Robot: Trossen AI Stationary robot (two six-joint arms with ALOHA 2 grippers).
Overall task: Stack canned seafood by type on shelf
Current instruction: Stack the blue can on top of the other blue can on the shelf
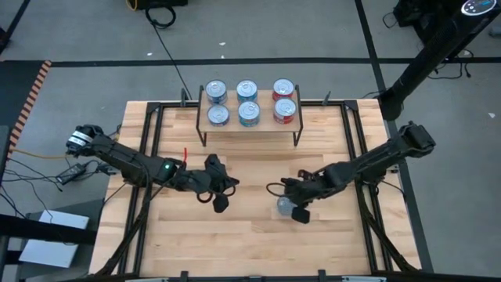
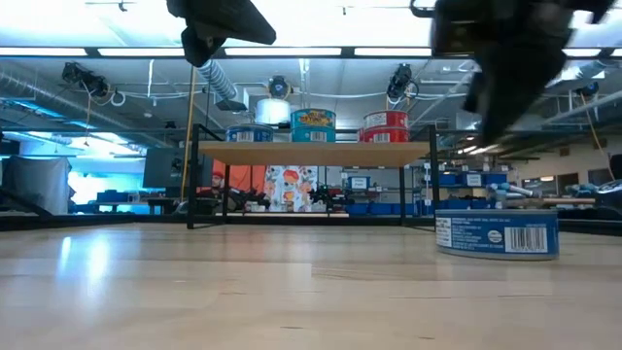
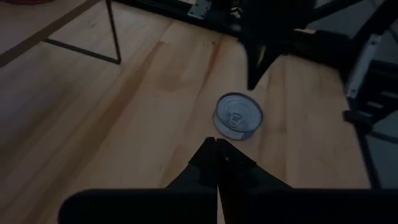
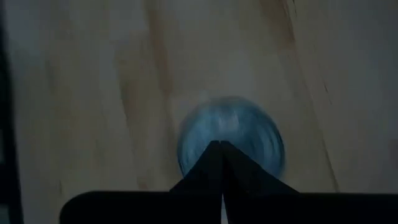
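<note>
A: Canned seafood — where is the last tin (image 1: 283,206) sitting?
B: On the table (image 1: 250,243), near of the shelf (image 1: 250,125), where six tins are grouped by label colour.
A: And the right gripper (image 1: 298,213)?
B: Hovering over that tin, fingers pressed together, gripping nothing; they'd need parting first, I'd say.
A: The left gripper (image 1: 220,202)?
B: Waiting left of it, closed too.

Grey floor (image 1: 78,31) surrounded the wooden table (image 1: 250,243), with black cables (image 1: 168,39) trailing across. Long ceiling lights (image 2: 87,51) glowed overhead.
</note>
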